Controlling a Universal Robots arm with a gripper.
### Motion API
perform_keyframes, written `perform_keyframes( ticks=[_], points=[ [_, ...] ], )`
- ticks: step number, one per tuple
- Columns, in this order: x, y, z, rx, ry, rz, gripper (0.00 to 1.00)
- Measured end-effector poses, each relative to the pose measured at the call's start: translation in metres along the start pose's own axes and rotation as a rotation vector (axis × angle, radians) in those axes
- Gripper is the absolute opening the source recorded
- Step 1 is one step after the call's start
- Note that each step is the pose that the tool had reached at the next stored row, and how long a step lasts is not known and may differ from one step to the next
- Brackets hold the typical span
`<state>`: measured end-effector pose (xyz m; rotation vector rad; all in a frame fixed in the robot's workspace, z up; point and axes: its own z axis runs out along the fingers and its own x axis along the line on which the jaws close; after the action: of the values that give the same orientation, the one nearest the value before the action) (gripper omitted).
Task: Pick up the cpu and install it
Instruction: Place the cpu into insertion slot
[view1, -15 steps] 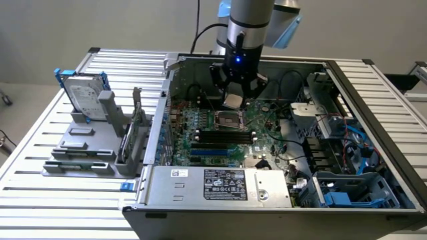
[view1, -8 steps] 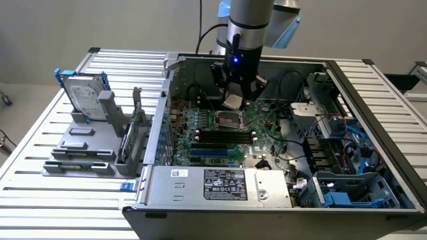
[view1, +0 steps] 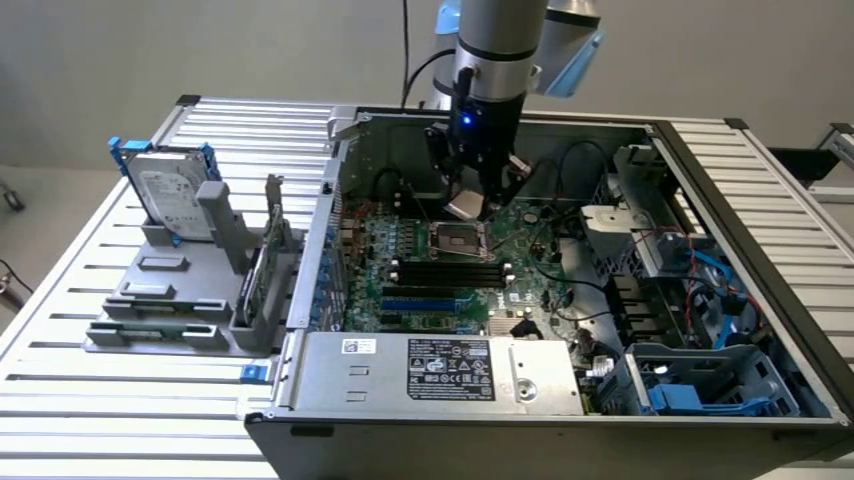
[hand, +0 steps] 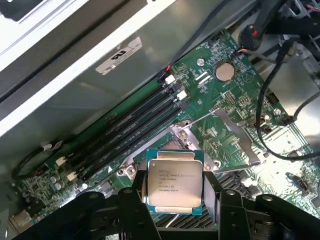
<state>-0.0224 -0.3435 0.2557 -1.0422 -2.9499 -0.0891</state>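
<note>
The cpu, a small square chip with a silver-grey printed top, sits between my gripper's two black fingers, which are shut on its opposite edges. In the exterior view the gripper hangs inside the open computer case and holds the cpu tilted, a little above the metal-framed socket on the green motherboard. In the wrist view the socket's metal frame lies just beyond the held chip.
Black memory slots run beside the socket. Loose cables and a blue drive cage fill the case on the exterior view's right. A power supply lines the near wall. A hard drive stands in a grey holder outside the case.
</note>
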Motion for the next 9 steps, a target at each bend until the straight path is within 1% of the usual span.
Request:
perform_keyframes(
  ticks=[9],
  points=[
    [-0.0001, -0.0002, 0.0035, -0.0048, -0.0080, 0.163, 0.55]
  ],
)
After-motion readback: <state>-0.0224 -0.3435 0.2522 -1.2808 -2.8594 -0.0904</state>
